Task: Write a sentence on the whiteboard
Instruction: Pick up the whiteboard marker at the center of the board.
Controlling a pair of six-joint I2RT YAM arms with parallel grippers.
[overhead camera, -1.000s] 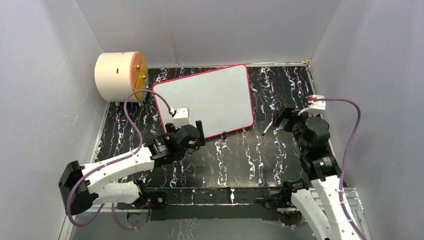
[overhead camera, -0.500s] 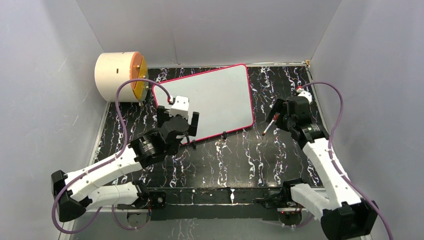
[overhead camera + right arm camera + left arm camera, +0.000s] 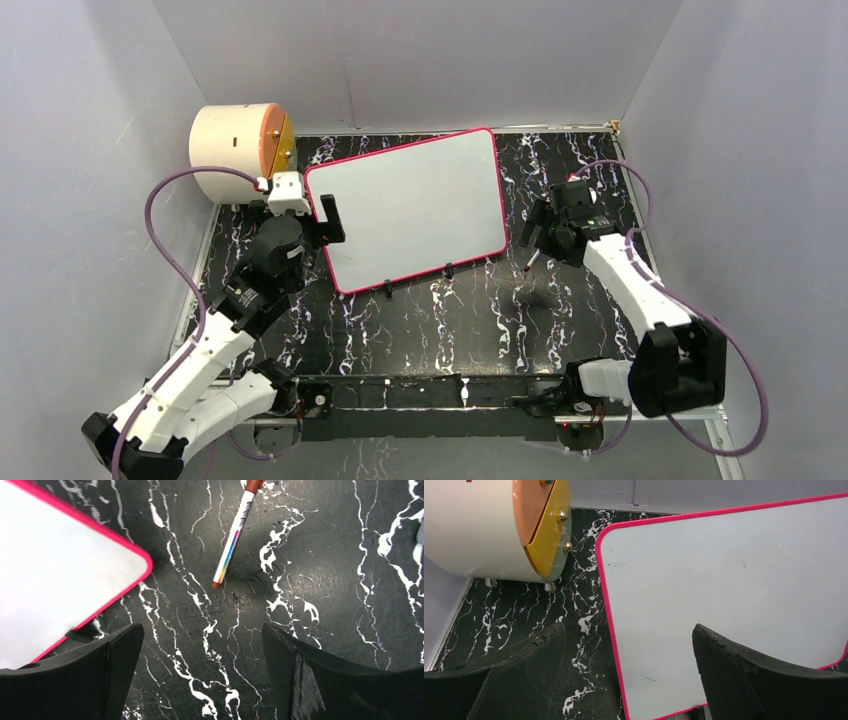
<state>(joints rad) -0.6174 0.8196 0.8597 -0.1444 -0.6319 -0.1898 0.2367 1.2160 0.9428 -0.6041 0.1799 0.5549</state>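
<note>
The whiteboard (image 3: 410, 205), white with a pink-red rim, lies tilted on the black marbled table. Its face (image 3: 724, 580) is blank apart from a few faint specks, and no sentence is in view. My left gripper (image 3: 322, 225) hovers open over the board's left edge, and in the left wrist view the rim runs between the open left gripper's (image 3: 628, 627) jaws. A white marker with a reddish-brown cap (image 3: 231, 542) lies on the table right of the board's near right corner (image 3: 60, 580). My right gripper (image 3: 532, 228) hangs open above the table, the marker (image 3: 531, 262) just beyond its fingertips. The right gripper (image 3: 202, 627) holds nothing.
A cream cylinder with an orange face (image 3: 235, 150) stands on small feet at the back left, close to the board's far left corner and also seen in the left wrist view (image 3: 484, 525). Grey walls close the table in on three sides. Black clip feet (image 3: 450, 267) stick out under the board's near edge.
My left gripper has swung from the board's near edge up to its left edge. My right gripper has moved down toward the marker. The marker and board have stayed put.
</note>
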